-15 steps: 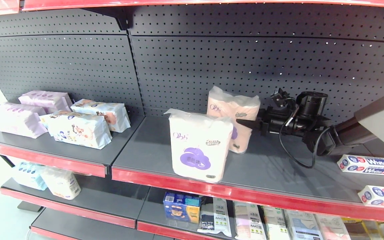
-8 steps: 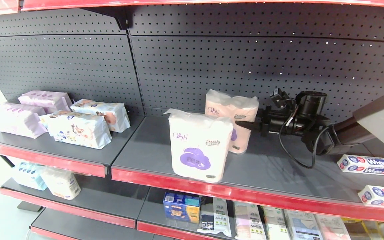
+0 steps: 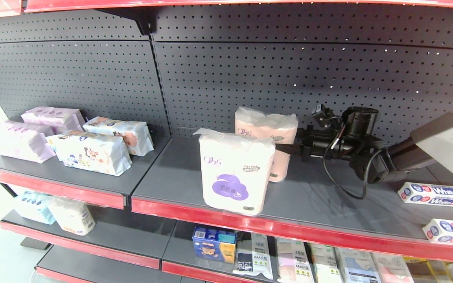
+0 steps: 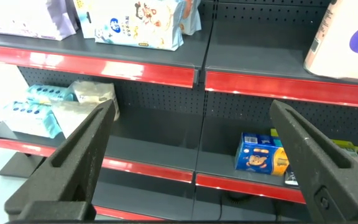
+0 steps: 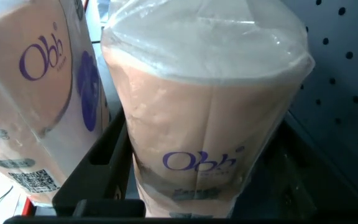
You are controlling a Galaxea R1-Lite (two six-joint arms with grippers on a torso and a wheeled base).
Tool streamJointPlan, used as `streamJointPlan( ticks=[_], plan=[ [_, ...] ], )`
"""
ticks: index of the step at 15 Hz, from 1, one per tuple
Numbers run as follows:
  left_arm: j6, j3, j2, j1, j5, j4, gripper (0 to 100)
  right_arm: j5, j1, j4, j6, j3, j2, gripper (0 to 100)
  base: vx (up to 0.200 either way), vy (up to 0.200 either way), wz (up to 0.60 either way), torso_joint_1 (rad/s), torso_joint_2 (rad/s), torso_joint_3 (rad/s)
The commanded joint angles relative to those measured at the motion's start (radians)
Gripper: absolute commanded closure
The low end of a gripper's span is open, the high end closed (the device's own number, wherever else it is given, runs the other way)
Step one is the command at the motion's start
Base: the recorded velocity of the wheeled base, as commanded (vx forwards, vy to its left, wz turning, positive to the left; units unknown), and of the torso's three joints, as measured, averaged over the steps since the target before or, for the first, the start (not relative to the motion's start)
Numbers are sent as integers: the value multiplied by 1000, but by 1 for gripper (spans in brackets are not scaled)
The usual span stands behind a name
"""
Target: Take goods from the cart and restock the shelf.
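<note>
between the closed jaws of the right gripper [image 3: 280, 149], the pink tissue pack [image 3: 265, 131] is sliding left along the shelf [image 3: 328, 196], now tucked behind the front tissue pack [image 3: 234, 173]; placement looks nearly done. the left gripper [image 4: 191, 155] gapes wide, empty.

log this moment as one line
right gripper: shut on pink tissue pack | place: behind white tissue pack on shelf | left gripper: open, empty
</note>
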Motion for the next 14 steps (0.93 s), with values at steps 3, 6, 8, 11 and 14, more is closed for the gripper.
streamJointPlan(
  ticks=[3, 6, 8, 11, 14],
  plan=[
    [0, 0, 2, 0, 0, 0, 0, -9, 5, 0, 3, 5, -3, 100, 0, 0, 0, 0, 0, 0],
    [0, 0, 2, 0, 0, 0, 0, -35, 3, 0, 4, 18, -3, 100, 0, 0, 0, 0, 0, 0],
    [1, 0, 2, 0, 0, 0, 0, -51, 3, 3, 10, 4, -5, 100, 0, 0, 0, 0, 0, 0],
    [0, 0, 2, 0, 0, 0, 0, -64, 6, 3, 12, 13, -15, 100, 0, 0, 0, 0, 0, 0],
    [1, 0, 2, 0, 2, 0, 0, -69, 12, 3, 12, 15, -18, 100, 0, 0, 0, 0, 0, 0]
  ],
)
